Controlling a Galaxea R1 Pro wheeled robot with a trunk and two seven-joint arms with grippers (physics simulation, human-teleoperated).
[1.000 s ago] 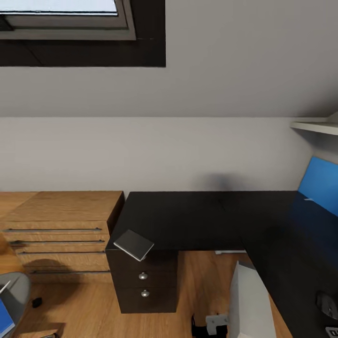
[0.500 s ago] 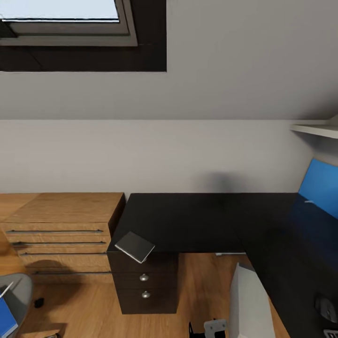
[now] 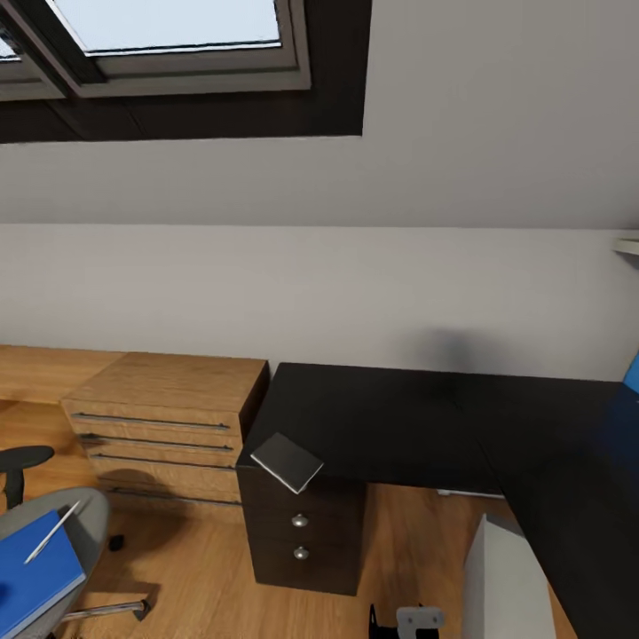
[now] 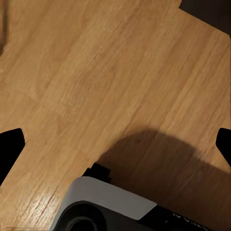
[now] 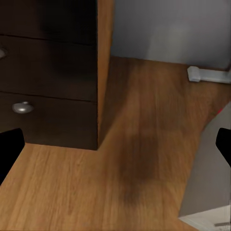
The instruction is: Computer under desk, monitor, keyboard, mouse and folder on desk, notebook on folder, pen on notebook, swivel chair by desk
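Blue folder (image 3: 34, 577) flat on grey chair (image 3: 84, 524), thin pen (image 3: 51, 532) across it. Both grippers (image 4: 115, 144) (image 5: 115, 149) spread wide, holding nothing, over wood floor (image 4: 106, 72).

Black desk (image 3: 399, 417), blue folder (image 3: 35, 577)
I am seeing a grey chair (image 3: 84, 524), silvery-white pen (image 3: 53, 532) and light-wood drawers (image 3: 169, 399).

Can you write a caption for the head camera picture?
Blue folder and pen wait on the swivel chair beside the black desk.
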